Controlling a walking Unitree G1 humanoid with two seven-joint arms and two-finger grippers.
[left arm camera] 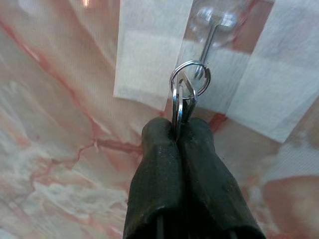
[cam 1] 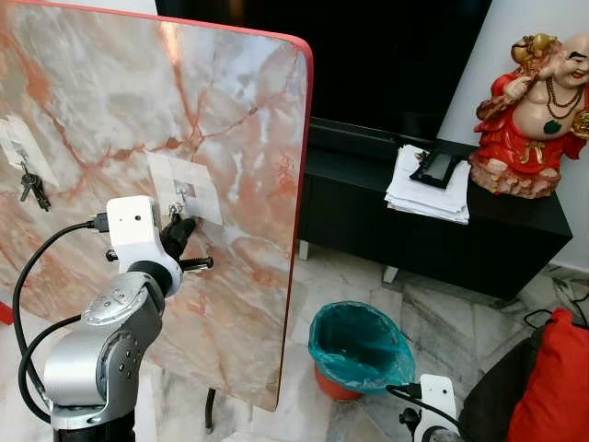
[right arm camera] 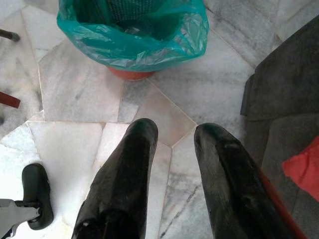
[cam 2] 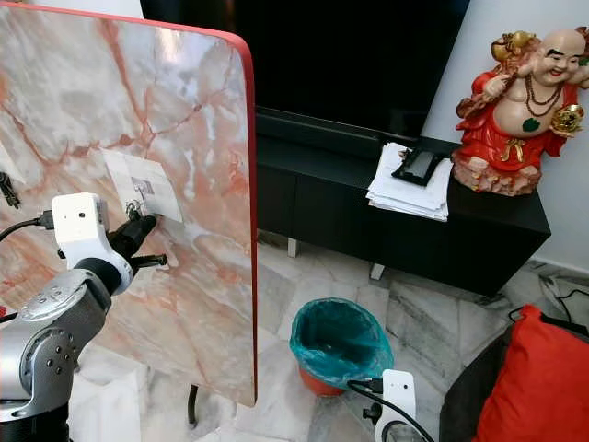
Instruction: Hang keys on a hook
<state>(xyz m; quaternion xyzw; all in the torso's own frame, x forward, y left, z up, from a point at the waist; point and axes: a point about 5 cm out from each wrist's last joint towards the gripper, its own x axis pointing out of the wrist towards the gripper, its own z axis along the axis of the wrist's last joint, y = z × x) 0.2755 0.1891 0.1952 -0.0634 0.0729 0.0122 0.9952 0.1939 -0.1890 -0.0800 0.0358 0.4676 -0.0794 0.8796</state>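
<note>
My left gripper is shut on a silver key ring, held up against the marble board. The ring sits on the wire of a clear hook stuck to a white patch on the board. From the head views the left gripper is pressed close to that hook. Another set of dark keys hangs from a second hook at the board's left. My right gripper hangs low over the floor, open, with nothing between its fingers.
An upright marble board with a red edge stands on thin legs. A bin with a teal bag is on the marble floor to its right. Behind is a black cabinet with papers and a red statue. A red cushion lies at right.
</note>
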